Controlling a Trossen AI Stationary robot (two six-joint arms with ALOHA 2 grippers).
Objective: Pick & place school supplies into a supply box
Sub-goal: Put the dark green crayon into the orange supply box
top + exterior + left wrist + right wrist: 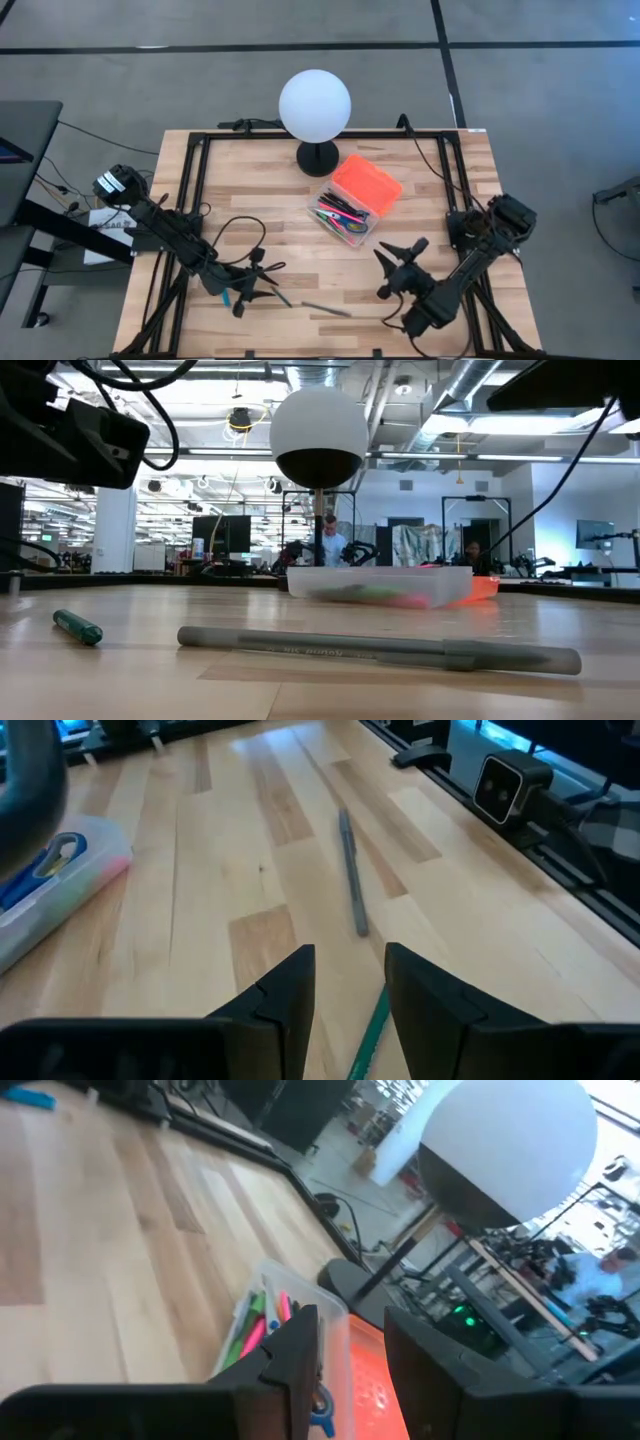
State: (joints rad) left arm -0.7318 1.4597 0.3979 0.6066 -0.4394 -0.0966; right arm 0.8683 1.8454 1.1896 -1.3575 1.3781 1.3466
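The supply box lies open at the table's middle, right of centre. Its clear body holds several pens and blue-handled scissors, and its orange lid is flung back on the far side. A grey pen lies flat near the front edge. A green pen lies on the table below my left gripper, which is open and holds nothing. My right gripper hovers open to the near right of the box, pointing at it, with nothing between its fingers.
A white globe lamp on a black base stands at the back, just behind the box. A black frame rail runs round the table's edges. The grey pen lies on the wood between the two grippers, and bare wood lies at the far left.
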